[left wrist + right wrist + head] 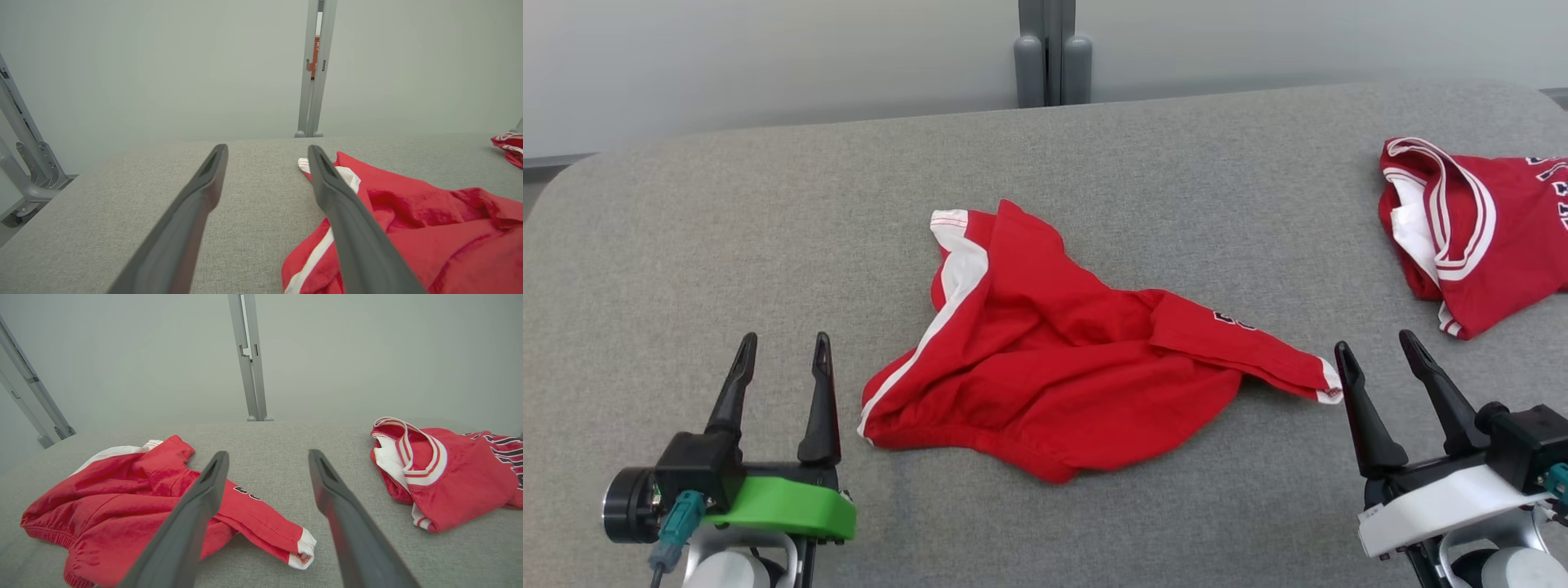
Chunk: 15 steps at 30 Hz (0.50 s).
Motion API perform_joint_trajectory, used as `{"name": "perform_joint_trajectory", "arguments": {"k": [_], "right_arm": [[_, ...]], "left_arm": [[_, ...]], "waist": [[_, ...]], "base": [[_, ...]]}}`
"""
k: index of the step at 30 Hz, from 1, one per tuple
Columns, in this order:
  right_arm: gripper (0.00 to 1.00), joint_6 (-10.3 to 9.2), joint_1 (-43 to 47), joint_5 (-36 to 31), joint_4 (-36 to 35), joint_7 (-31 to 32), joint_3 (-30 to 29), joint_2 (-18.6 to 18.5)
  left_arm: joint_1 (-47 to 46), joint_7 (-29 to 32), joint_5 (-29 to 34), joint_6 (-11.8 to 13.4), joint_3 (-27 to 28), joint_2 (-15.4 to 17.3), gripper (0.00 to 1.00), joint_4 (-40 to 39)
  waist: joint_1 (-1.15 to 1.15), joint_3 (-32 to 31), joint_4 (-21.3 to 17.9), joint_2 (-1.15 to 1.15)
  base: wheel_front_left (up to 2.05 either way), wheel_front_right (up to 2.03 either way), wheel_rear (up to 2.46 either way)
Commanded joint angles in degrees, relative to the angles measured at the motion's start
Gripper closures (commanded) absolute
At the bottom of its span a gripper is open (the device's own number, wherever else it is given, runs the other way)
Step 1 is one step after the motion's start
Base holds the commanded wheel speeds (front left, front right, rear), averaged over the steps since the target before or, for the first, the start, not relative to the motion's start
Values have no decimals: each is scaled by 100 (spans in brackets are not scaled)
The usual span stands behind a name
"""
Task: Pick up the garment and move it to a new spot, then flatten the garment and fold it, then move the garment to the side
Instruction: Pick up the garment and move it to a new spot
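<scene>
Nearest the robot, the left hand (785, 339) and the right hand (1375, 341) hover low over the grey tabletop (727, 229). Each has its two dark fingers spread apart and holds nothing. Between them, slightly farther out, the red shorts (1054, 367) lie crumpled at the middle of the tabletop, with a white side stripe on the left and one white-hemmed leg trailing toward the right hand. Farther back at the right edge sits a bunched red jersey (1478, 229), well apart from the shorts. A grey post (1052, 57) stands behind the far edge.
</scene>
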Motion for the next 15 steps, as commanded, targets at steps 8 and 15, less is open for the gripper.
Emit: {"name": "perform_joint_trajectory", "arguments": {"k": [8,15], "right_arm": [[0,-4,306,-98,-73,63,-161,109],[0,-4,313,-126,-175,125,-171,149]], "left_arm": [[393,-17,48,-7,-12,-32,0,-26],[417,-16,75,18,2,-41,0,-53]], "waist": [[0,-225,-137,0],[0,-244,-145,0]], "base": [[0,0,0],[0,0,0]]}}
